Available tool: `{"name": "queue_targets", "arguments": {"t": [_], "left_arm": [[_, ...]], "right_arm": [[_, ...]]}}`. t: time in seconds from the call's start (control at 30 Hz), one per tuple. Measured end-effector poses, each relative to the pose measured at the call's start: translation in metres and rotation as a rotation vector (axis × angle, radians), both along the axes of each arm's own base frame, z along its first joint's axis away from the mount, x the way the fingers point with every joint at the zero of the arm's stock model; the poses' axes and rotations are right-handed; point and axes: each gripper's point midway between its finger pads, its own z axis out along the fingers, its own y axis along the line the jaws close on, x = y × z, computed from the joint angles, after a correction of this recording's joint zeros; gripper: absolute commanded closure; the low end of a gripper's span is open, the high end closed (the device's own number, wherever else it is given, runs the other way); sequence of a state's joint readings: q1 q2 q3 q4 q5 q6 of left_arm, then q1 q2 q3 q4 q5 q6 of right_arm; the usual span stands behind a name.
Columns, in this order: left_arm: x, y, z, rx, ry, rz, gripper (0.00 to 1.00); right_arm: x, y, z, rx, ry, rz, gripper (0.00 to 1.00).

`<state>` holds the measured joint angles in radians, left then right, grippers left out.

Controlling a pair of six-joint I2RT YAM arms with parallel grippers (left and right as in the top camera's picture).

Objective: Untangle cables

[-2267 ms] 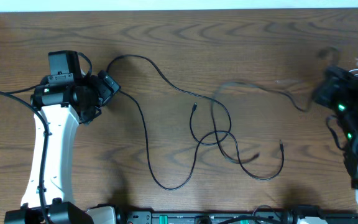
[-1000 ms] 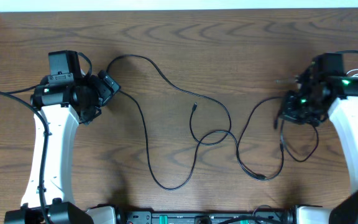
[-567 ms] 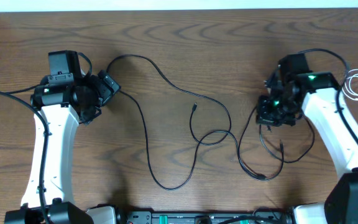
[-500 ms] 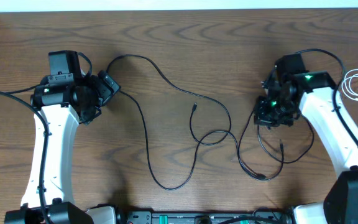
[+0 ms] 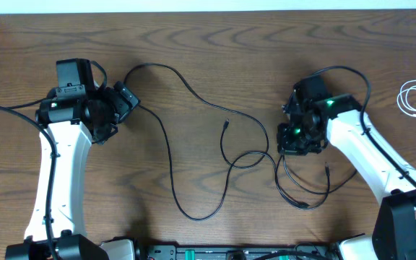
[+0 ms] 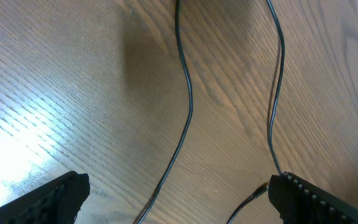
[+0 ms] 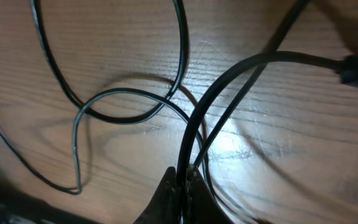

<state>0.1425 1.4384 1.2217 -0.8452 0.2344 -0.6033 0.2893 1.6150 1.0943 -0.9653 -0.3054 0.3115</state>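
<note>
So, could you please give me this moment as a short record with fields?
left gripper: open, over two runs of the black cables
right gripper: shut on a black cable
black cables: cross in a loop mid-table, beside the right gripper
white cable: coiled alone near the right edge, apart from the black ones
table: brown wood
task state: the black cables are not yet untangled
</note>
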Motion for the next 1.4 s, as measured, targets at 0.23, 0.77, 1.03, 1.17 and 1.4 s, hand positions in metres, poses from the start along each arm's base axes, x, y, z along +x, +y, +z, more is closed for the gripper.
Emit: {"name": "queue_targets", "arguments": {"t": [0.23,0.77,1.03,1.17,1.4], "left_arm": [[0.0,0.0,0.0,0.0,0.0,-0.001,0.02],[0.0,0.0,0.0,0.0,0.0,0.0,0.02],[0.0,0.0,0.0,0.0,0.0,0.0,0.02],[0.0,0.0,0.0,0.0,0.0,0.0,0.02],[0.0,0.0,0.0,0.0,0.0,0.0,0.02]], "right_arm": [[-0.016,0.003,-0.022,-0.014,0.028,0.012,0.97],[-0.022,0.0,-0.035,-0.02,0.042,-0.019,0.63],[-0.032,-0.003,-0.061,-0.013,0.036,-0.051,0.61],[-0.029,0.0,-0.067,0.012,0.01,-0.057,0.69],[-0.026,0.006,-0.066,0.045,-0.001,-0.06,0.81]]}}
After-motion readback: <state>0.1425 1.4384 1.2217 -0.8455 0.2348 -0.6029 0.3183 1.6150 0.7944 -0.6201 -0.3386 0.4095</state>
